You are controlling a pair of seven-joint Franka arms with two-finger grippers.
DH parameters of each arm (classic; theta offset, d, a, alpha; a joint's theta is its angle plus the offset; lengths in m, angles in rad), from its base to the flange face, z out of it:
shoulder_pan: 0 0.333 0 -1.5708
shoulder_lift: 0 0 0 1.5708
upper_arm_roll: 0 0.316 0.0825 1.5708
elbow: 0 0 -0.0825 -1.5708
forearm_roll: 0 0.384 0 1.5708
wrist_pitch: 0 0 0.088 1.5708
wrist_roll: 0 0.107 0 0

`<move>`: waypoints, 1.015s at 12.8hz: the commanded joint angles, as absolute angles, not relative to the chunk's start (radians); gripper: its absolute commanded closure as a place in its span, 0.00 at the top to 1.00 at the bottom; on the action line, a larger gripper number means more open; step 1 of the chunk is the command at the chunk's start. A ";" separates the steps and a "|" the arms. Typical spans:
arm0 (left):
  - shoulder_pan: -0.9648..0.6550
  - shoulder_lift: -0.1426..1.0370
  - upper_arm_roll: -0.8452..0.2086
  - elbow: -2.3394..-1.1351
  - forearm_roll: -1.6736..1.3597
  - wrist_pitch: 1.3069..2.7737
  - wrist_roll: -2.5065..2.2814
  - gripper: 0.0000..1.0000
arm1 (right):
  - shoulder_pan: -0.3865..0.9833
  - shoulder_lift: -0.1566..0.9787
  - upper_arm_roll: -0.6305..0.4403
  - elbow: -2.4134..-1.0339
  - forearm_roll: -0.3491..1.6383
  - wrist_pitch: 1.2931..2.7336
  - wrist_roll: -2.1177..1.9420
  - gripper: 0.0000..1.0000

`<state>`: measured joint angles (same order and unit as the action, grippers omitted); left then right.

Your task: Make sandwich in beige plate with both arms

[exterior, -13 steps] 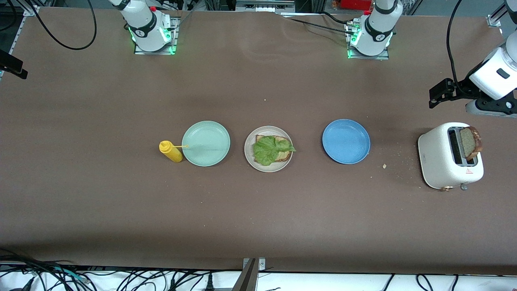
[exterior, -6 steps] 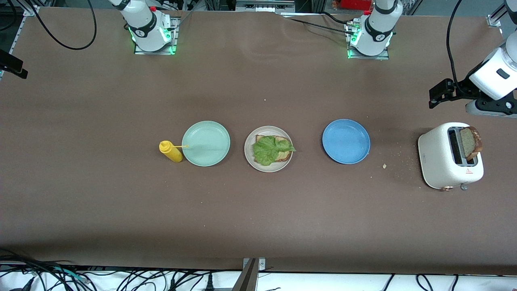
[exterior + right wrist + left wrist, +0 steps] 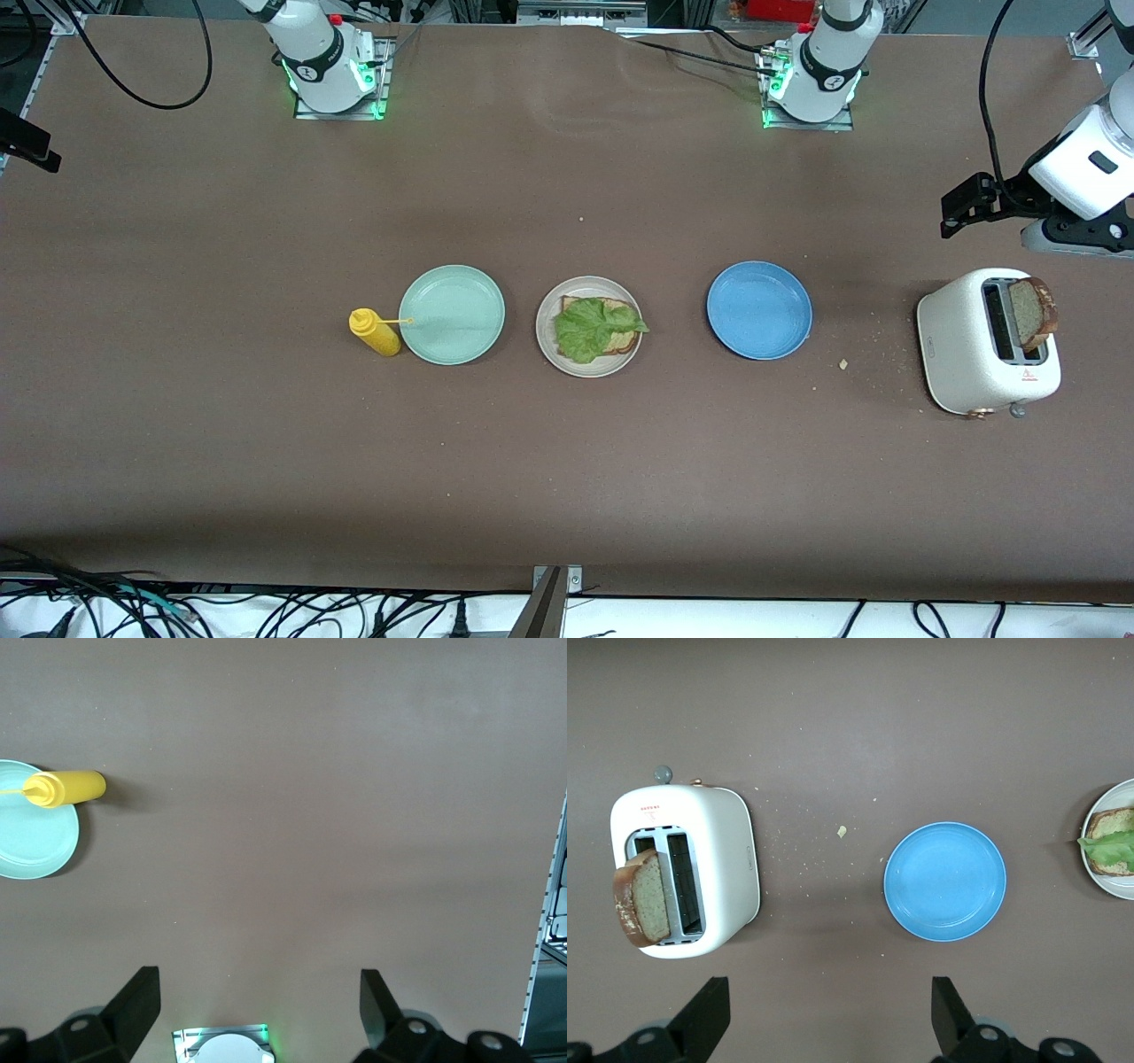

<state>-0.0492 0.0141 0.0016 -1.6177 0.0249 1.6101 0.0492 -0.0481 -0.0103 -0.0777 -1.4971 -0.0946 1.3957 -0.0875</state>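
We see beige plate (image 3: 588,326) mid-table (image 3: 567,461) as landmark: bread slice (image 3: 620,341) on it, lettuce leaf (image 3: 589,328) on top. Blue plate (image 3: 759,310) beside it toward left arm's end; white toaster (image 3: 983,354) at that end, second bread slice (image 3: 1035,312) upright in slot. Mint-green plate (image 3: 452,315) and yellow mustard bottle (image 3: 375,331) toward right arm's end. Left gripper (image 3: 828,1019) above table near toaster, fingers (image 3: 709,1010) wide apart, holding nothing. Right gripper (image 3: 257,1014) above own base, fingers (image 3: 137,1001) spread, holding nothing.

Yellow bottle (image 3: 66,787) touching mint plate (image 3: 34,835)
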 commanded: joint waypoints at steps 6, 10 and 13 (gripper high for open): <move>-0.041 0.020 0.003 -1.605 0.003 1.611 0.067 1.00 | -0.044 -0.015 -0.078 -1.479 -0.103 1.373 -0.100 1.00; -0.043 0.020 0.003 -1.605 0.005 1.611 0.067 1.00 | -0.044 -0.026 -0.077 -1.479 -0.103 1.373 -0.098 1.00; -0.043 0.020 0.003 -1.605 0.005 1.611 0.067 1.00 | -0.043 -0.026 -0.075 -1.480 -0.104 1.370 -0.100 1.00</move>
<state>-0.0486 0.0161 0.0019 -1.6177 0.0249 1.6102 0.0492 -0.0479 -0.0191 -0.0774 -1.4906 -0.0946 1.3911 -0.0878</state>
